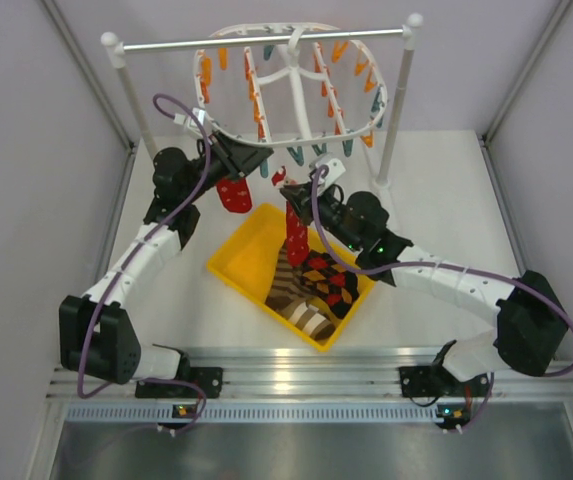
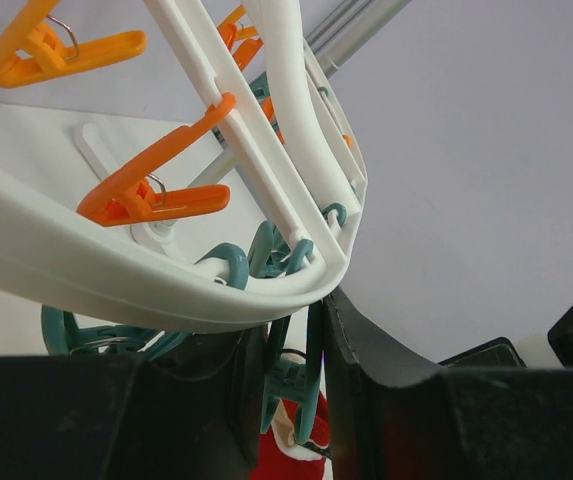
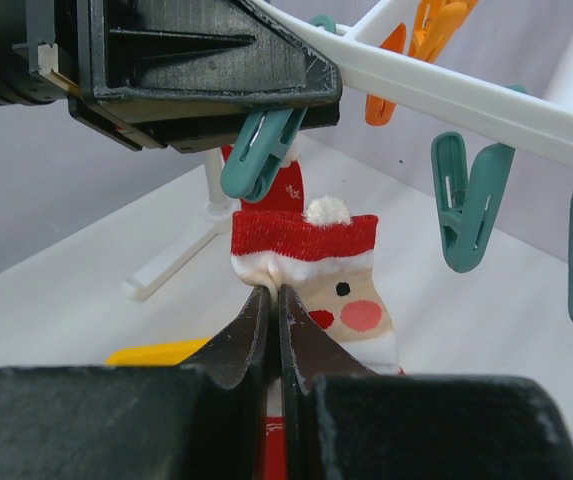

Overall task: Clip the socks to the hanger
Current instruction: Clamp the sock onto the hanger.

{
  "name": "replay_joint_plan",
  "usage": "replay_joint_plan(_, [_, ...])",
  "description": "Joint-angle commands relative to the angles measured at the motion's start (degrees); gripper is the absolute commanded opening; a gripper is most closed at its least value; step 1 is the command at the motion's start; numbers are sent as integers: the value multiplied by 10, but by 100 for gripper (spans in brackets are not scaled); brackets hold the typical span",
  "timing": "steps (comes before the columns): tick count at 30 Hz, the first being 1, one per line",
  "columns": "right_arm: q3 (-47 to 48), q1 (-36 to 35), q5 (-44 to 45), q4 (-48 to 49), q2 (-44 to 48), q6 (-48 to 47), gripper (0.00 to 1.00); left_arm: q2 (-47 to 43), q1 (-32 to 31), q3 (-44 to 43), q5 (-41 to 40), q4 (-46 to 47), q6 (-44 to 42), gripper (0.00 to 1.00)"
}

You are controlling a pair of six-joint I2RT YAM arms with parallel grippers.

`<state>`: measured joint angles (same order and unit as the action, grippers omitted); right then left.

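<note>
Hanger (image 1: 291,90) on rail stand (image 1: 266,42) at bench (image 1: 436,200) rear; bin (image 1: 236,262) before it, spare socks (image 1: 316,285) inside. My left end effector (image 1: 234,158) on clip (image 3: 261,160) at hanger's near rim, first sock (image 1: 233,193) beneath; right end effector (image 1: 291,190) alongside, second sock (image 1: 296,235) over bin.

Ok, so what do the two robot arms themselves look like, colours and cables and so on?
The left arm and right arm both have white ribbed links with chunky black joints. A purple cable loops along each. The jaws are black, tapered plastic.
</note>
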<state>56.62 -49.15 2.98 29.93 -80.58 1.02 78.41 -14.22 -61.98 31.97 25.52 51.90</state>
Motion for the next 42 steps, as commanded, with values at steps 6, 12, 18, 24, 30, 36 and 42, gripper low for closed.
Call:
replay_joint_plan(6, [28,-16,9,44,9,-29,0,4,5,-26,-33,-28,-5,0])
replay_joint_plan(12, [39,-23,9,31,3,-40,0,7,5,-34,-42,-39,-4,0])
replay_joint_plan(18, [53,-33,25,17,-10,-54,0,9,4,-37,-52,-57,-3,0])
replay_joint_plan(24, [56,-45,70,0,-20,-81,0,19,-5,-75,-103,-157,-18,0])
replay_joint_plan(30, [48,-64,121,4,-24,-114,0,32,-12,-104,-132,-209,-23,0])
replay_joint_plan(36, [59,-72,135,16,-34,-129,0,30,-15,-103,-142,-209,-35,0])
replay_joint_plan(42, [75,-72,152,4,-48,-128,0,30,-18,-101,-140,-204,-36,0])
